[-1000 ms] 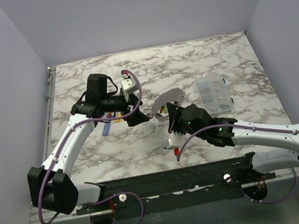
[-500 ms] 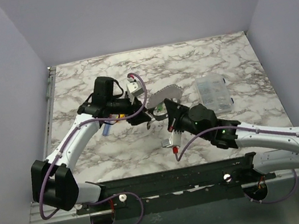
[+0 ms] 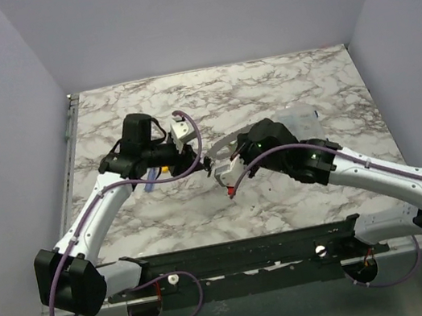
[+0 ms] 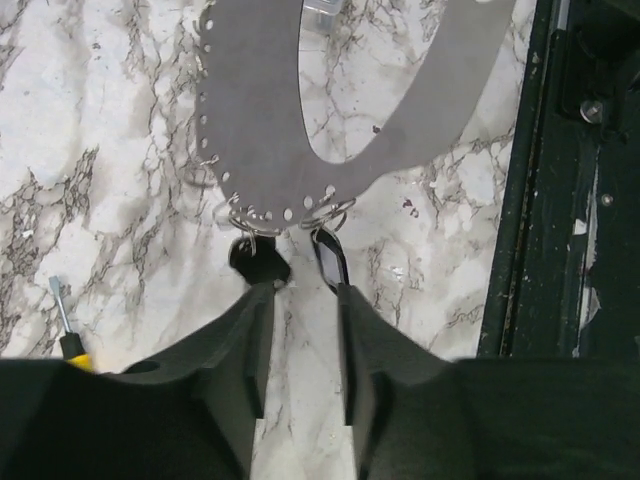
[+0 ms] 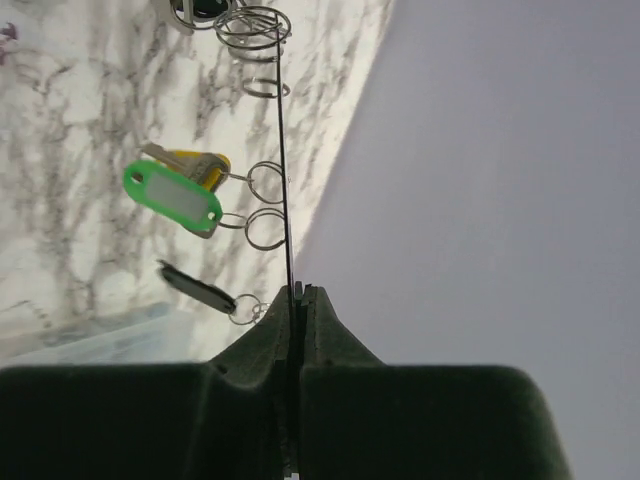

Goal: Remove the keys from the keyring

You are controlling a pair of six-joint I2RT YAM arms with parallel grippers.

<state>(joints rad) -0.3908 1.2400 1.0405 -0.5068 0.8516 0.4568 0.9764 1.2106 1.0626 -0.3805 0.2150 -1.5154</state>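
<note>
The keyring (image 4: 258,120) is a flat grey crescent plate with holes along its rim, hanging above the marble. Small wire rings at its lower edge carry two black-tagged keys (image 4: 258,258) (image 4: 331,262). My left gripper (image 4: 305,292) is open just below them. One fingertip touches the left black tag, and only marble shows between the jaws. In the right wrist view the keyring (image 5: 283,150) is a thin edge-on line, with my right gripper (image 5: 302,292) shut on it. A green tag (image 5: 172,196), a yellow key (image 5: 196,162) and a black tag (image 5: 197,287) dangle from its rings.
A clear plastic box (image 3: 305,120) lies behind the right arm. A blue stick (image 3: 150,183) lies under the left arm, and a yellow-handled tool (image 4: 67,338) lies to the left of the left gripper. The black frame rail (image 4: 560,200) runs along the table's near edge.
My left jaws have narrowed from wide open. The right gripper rose a little and turned, turning the keyring more on edge. The left gripper barely moved.
</note>
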